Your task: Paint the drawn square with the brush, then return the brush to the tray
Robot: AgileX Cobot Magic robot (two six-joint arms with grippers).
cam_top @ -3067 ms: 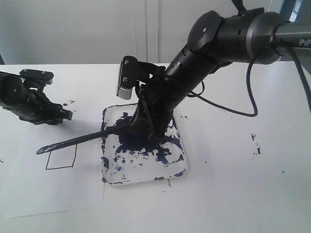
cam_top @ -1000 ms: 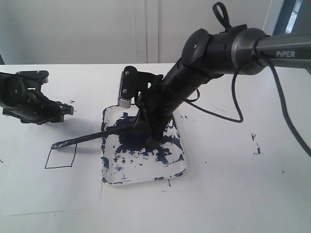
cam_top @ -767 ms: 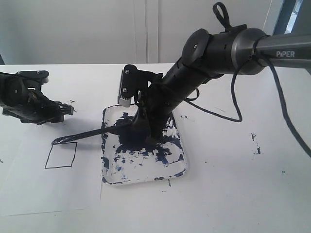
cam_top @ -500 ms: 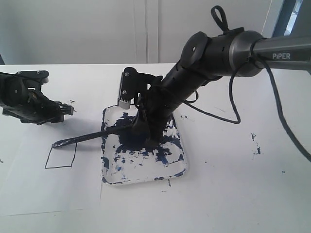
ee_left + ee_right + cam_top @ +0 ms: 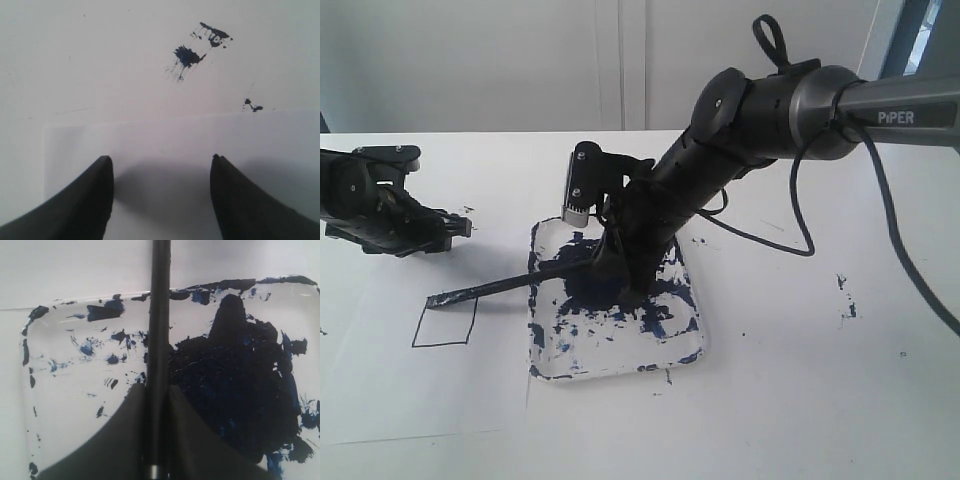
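The brush (image 5: pixel 505 286) is a long black stick that slants from the tray out over the paper. My right gripper (image 5: pixel 605 262) is shut on its handle above the tray (image 5: pixel 690 345), which is white and smeared with navy paint. The brush's dark tip lies at the upper left corner of the drawn square (image 5: pixel 445 322), which is blank inside; whether it touches the paper I cannot tell. In the right wrist view the brush (image 5: pixel 159 315) runs straight out of my right gripper (image 5: pixel 157 387) across the tray (image 5: pixel 65 390). My left gripper (image 5: pixel 450 232) is open over the paper's far edge, left gripper (image 5: pixel 161 160) empty.
The white paper sheet (image 5: pixel 380 390) lies left of the tray on the white table. Paint specks (image 5: pixel 187 55) mark the table beyond the paper's edge, and more specks (image 5: pixel 845 295) sit at the right. The right arm's cable (image 5: pixel 800 230) loops above the table.
Since three seconds ago the brush tip has drawn back to the right, from left of the square to its upper left corner. In the last second it only bobbed slightly.
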